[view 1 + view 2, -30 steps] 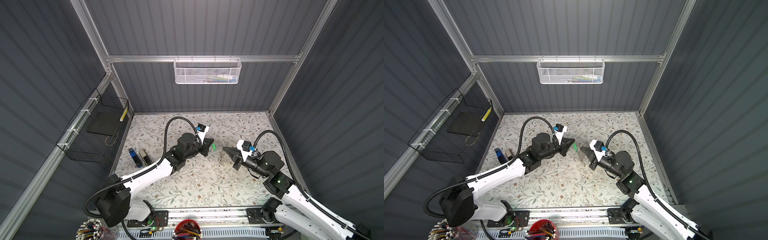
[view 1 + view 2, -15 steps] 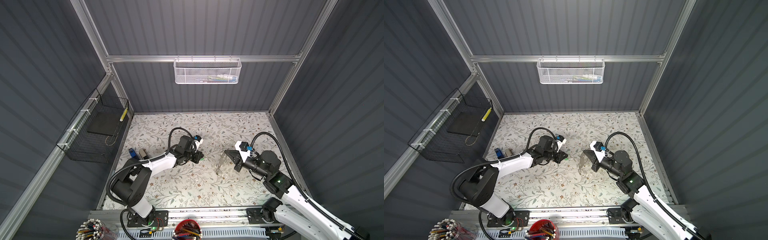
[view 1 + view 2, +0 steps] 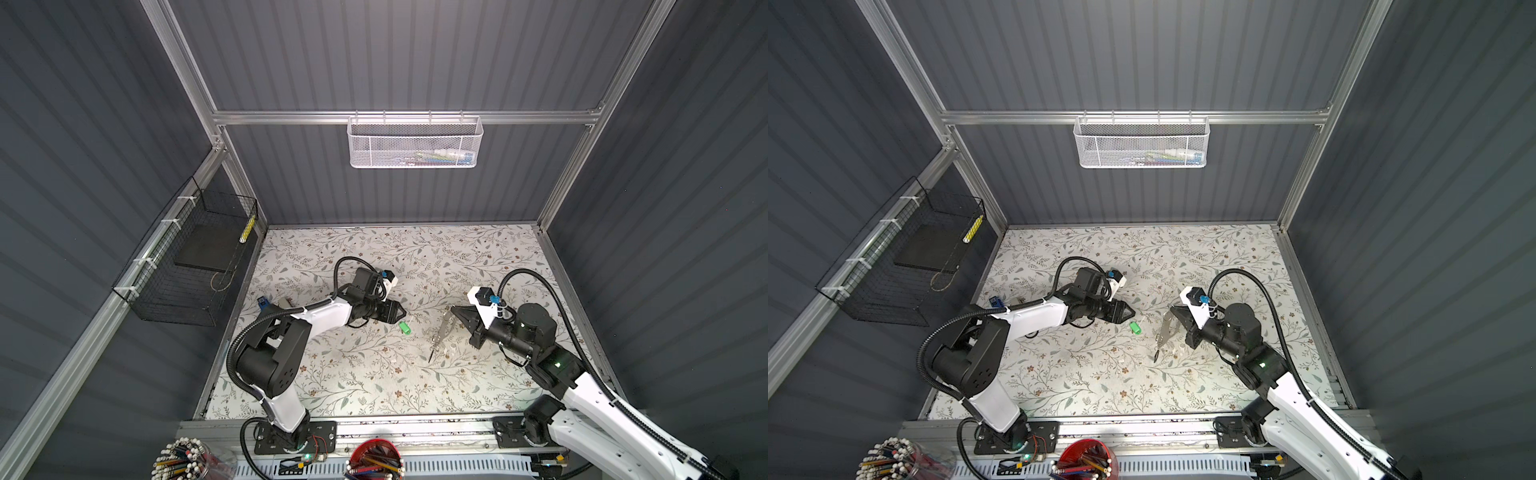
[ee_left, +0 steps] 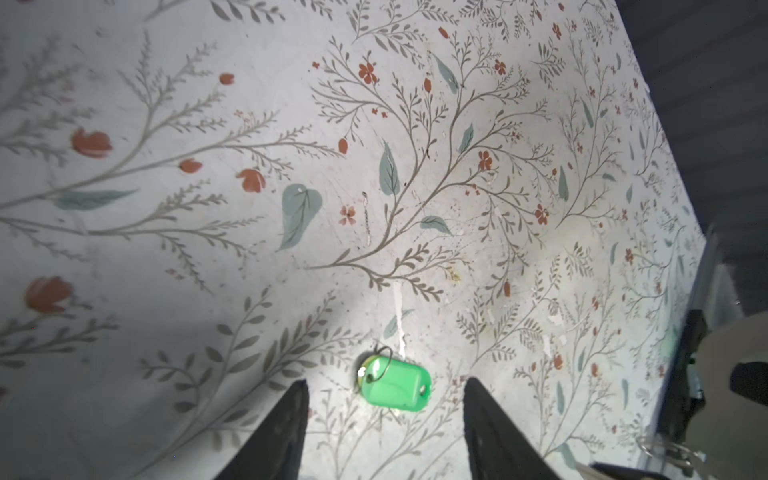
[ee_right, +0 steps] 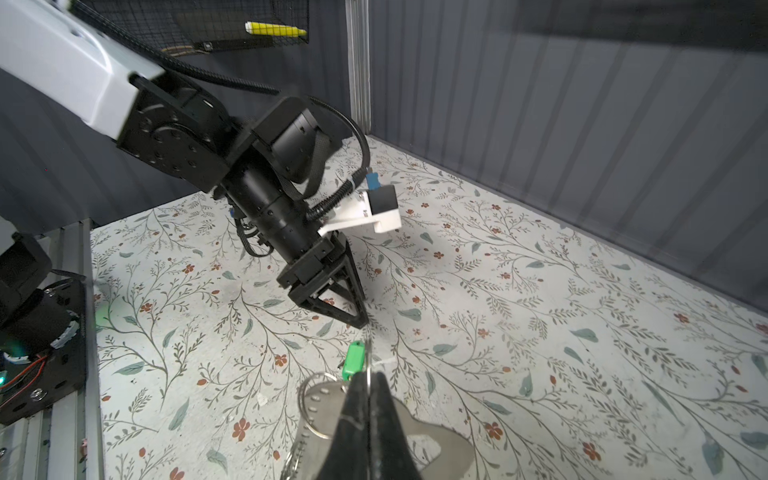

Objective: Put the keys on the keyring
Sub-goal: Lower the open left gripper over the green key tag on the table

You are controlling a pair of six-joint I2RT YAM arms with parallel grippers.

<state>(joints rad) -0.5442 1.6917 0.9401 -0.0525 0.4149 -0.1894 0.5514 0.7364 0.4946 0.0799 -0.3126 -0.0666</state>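
two black pincers point at each other near the middle of the flowery desk (image 3: 365,386). the left pincer (image 3: 400,314) is low over the desk. its two fingers (image 4: 291,415) stand wide apart and it has hold of nothing. the green tag (image 3: 405,328) lies flat on the desk, just in front of the left pincer's tips. in the left wrist view the green tag (image 4: 395,386) sits between the two fingers without touching them. a thin wire ring (image 4: 390,360) is hooked in one end of it.

the right pincer (image 3: 454,308) is squeezed tight on the keyring (image 3: 444,326), pinching one end of the flat grey piece. the keyring hangs down from this pincer, tilted, and its low end is close to the desk. i cannot tell if it touches. some metal loops (image 5: 301,399) sit on its edge. a thin dark bit (image 3: 431,356) hangs at the low end, too small to tell what it is.

the green tag is near the keyring but not on it. in both top views it lies between the two pincers. a small blue thing (image 3: 262,303) lies by the left edge of the desk, well apart from all this.
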